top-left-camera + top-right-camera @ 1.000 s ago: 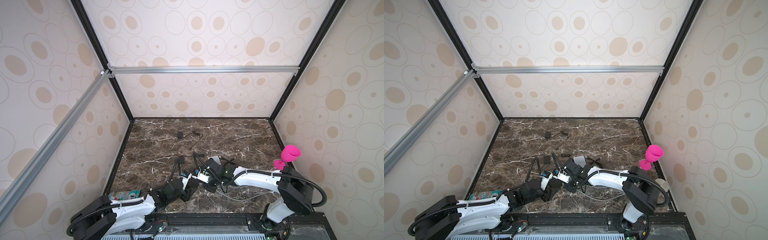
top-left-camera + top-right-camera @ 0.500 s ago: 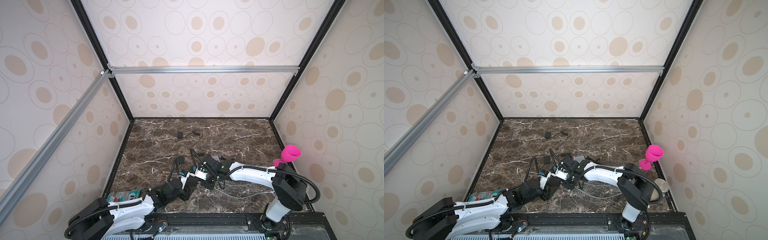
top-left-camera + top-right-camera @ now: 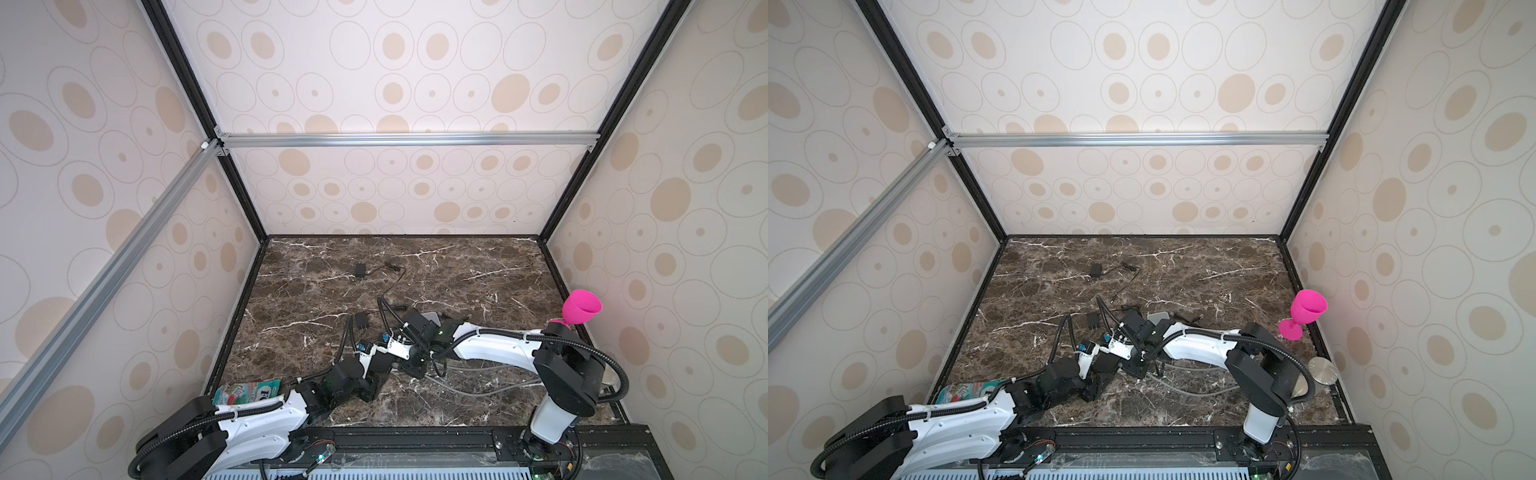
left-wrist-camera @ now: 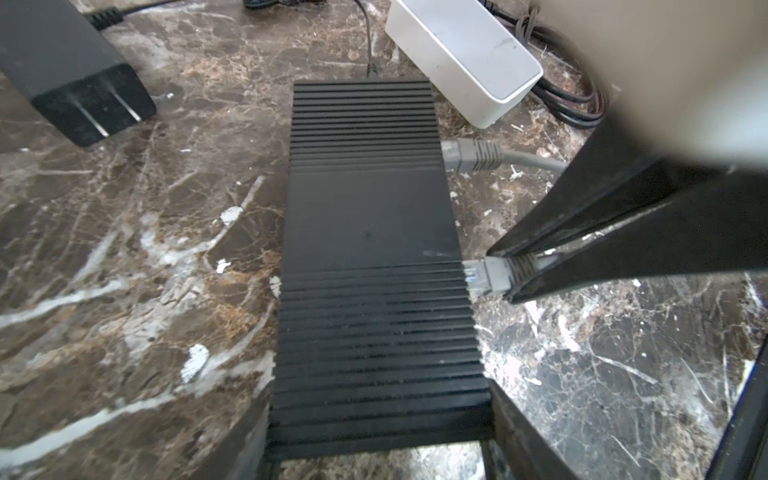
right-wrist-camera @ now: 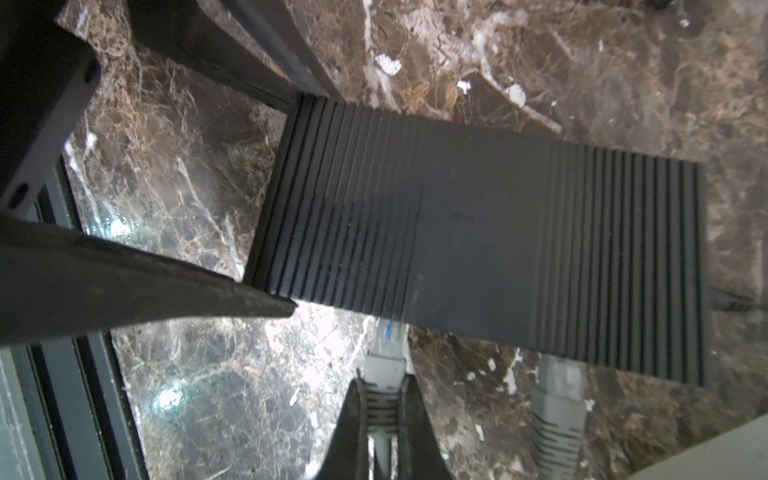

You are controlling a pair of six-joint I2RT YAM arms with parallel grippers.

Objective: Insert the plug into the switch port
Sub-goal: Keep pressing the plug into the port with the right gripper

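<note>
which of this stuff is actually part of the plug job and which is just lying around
In the job: switch, grey plug, right gripper pinching it, left gripper holding the switch.
Lying about: white box, black adapter, pink goblet, snack packet.

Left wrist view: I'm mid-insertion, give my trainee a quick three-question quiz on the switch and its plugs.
1. True or false: the right hand is shut on a grey plug at the side of the switch.
2. How many grey plugs meet that side? A one, B two, C four.
3. Fill in: the box near the switch is ____ in colour.
Key: 1 true. 2 B; the second plug sits farther along. 3 white.
</note>
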